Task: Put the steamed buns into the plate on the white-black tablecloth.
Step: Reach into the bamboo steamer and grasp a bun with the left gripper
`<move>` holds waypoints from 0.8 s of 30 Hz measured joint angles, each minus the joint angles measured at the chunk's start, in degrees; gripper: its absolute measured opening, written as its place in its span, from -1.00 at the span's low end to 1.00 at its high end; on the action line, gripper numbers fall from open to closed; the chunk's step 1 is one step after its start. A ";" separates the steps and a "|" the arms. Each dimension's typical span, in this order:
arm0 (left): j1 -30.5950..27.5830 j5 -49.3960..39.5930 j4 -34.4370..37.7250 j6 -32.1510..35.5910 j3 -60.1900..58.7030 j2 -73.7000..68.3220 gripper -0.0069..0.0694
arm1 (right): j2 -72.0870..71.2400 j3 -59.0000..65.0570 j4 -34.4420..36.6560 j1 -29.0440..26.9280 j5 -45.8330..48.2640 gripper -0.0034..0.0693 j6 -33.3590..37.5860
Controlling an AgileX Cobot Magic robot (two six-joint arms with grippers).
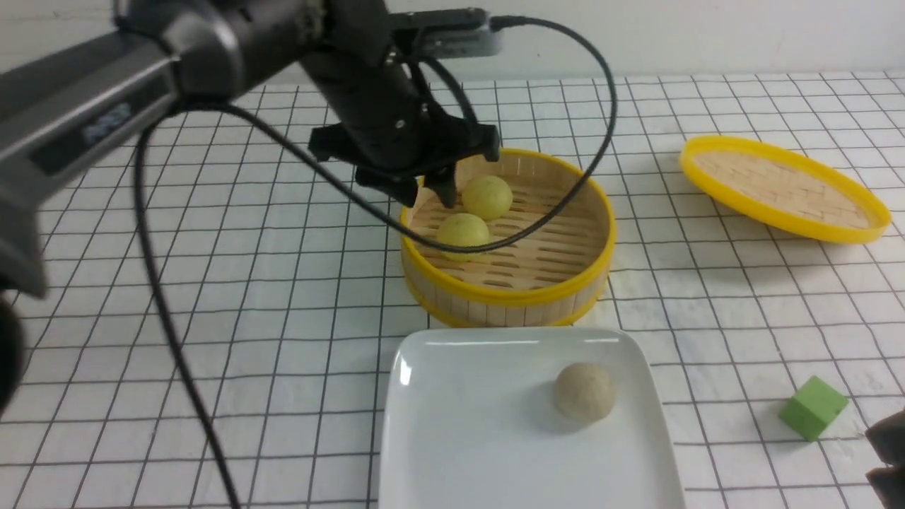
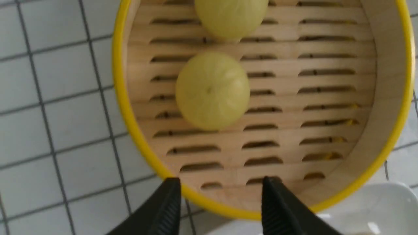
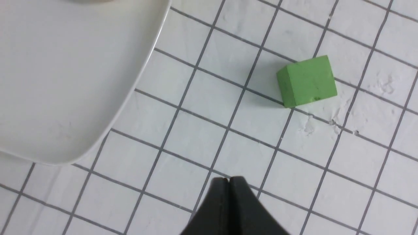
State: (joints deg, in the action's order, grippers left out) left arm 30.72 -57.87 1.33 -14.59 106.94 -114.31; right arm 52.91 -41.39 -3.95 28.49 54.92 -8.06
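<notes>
Beige bun (image 1: 584, 392) lies on the white plate (image 1: 459, 431) on the checked cloth (image 1: 283, 297); two yellow-green buns (image 1: 463, 230) sit in the steamer (image 1: 509, 294)

Cable (image 1: 614, 113) over steamed buns (image 1: 486, 196) in basket (image 1: 509, 300)

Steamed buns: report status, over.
Left gripper open over basket rim, empty; right gripper shut, empty. One beige bun on plate, two yellow-green buns in basket. Cable droops across basket.

Tablecloth (image 1: 283, 318) bears plate (image 1: 452, 424); steamer (image 1: 509, 293); lid (image 1: 785, 187); cube (image 1: 813, 408)
</notes>
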 joint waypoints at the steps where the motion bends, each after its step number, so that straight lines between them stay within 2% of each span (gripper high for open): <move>1: 0.11 0.00 -0.15 0.00 0.87 -0.37 0.21 | 0.00 0.00 0.00 0.00 0.00 -0.92 0.00; 3: 1.24 -0.04 -0.94 -0.11 5.55 -5.28 0.35 | 0.00 0.00 0.05 0.00 0.00 -0.92 0.00; 5: 1.49 0.02 -1.33 -0.18 8.09 -8.31 0.38 | 0.00 0.00 0.13 0.00 0.00 -0.92 0.00; 13: 1.49 3.21 -3.46 -3.38 9.26 -15.50 0.31 | 0.00 0.00 0.19 0.00 0.00 -0.90 0.00; 15: 1.49 4.22 -4.08 -4.06 9.26 -16.59 0.15 | 0.00 0.00 0.21 0.00 0.00 -0.90 0.00; 17: 1.49 4.32 -4.29 -4.30 9.30 -16.66 -0.14 | 0.00 0.00 0.21 0.00 0.00 -0.90 0.00; 18: 1.49 4.31 -4.29 -4.35 9.30 -16.59 -0.14 | 0.00 0.00 0.21 0.00 0.00 -0.90 0.00; 19: 1.49 3.86 -4.29 -4.41 9.45 -16.22 -0.42 | 0.00 0.00 0.21 0.00 0.00 -0.89 0.00; 21: 1.49 2.89 -4.16 -4.41 9.45 -14.91 -0.67 | 0.00 0.00 0.21 -0.05 0.00 -0.89 0.00; 24: 1.49 0.44 -3.66 -4.41 9.45 -9.51 -0.76 | 0.00 0.00 0.21 -0.05 0.10 -0.88 -0.02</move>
State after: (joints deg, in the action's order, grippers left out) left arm 32.21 -57.43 -2.34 -19.00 116.40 -123.82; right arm 52.91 -41.39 -3.73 28.44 55.02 -8.08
